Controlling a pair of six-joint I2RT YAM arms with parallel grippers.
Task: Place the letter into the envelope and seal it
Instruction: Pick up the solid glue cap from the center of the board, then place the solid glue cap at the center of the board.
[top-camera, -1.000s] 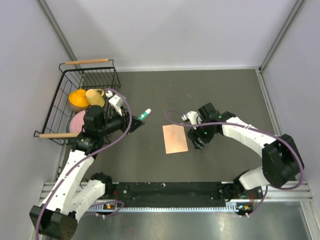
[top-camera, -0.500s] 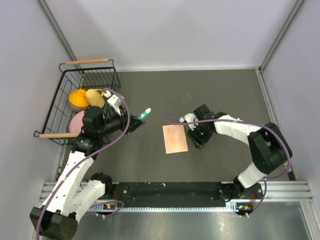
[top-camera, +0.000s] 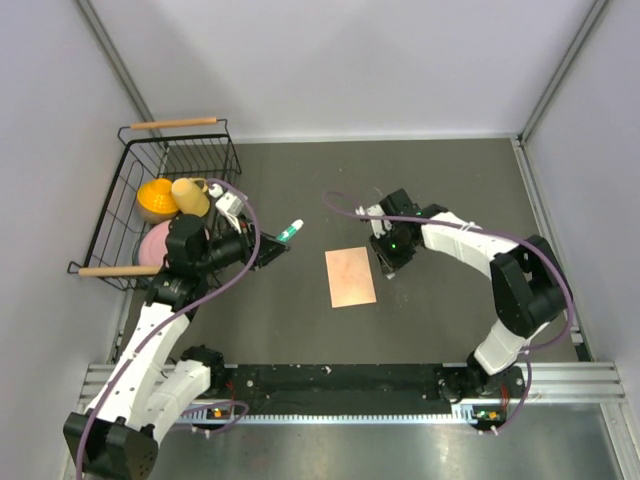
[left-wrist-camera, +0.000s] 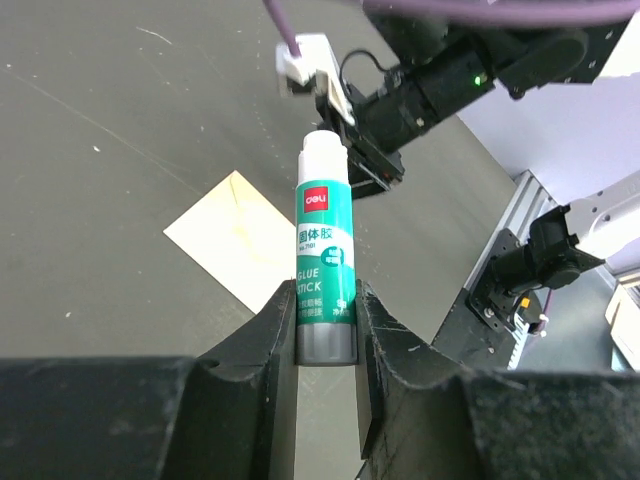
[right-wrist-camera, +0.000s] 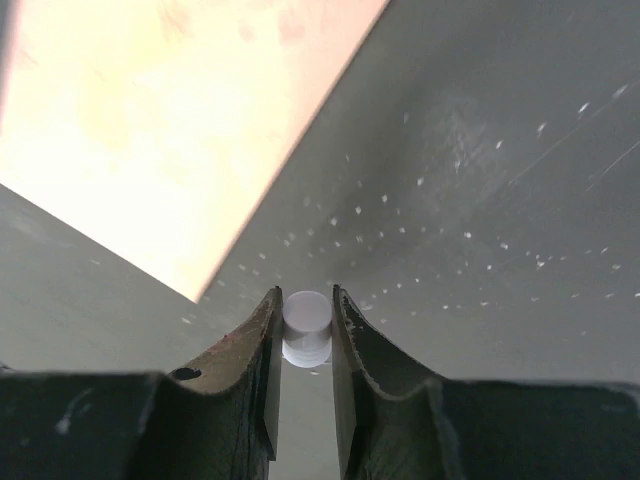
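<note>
Pretty sure we're in the sealing part here, not the stuffing part. The envelope (top-camera: 350, 277) lies flat near the middle of the tabletop (top-camera: 450, 190), and I can't see a letter anywhere, so no idea if it's inside. The left jaws are clamped on the base of a glue stick (left-wrist-camera: 325, 265), held up off the tabletop at about 10 o'clock from the envelope, tip aimed toward the centre. The right jaws are pinched narrow on a small white cylinder (right-wrist-camera: 306, 318), probably the glue's cap, low by the envelope's 1 o'clock corner. My guess for next is lifting that piece and lining it up with the stick, which takes careful aim. The right arm (top-camera: 470, 250) hooks out wide and curls back in, wrist pointing down. The left arm (top-camera: 150, 330) reaches forward, wrist turned inward.
</note>
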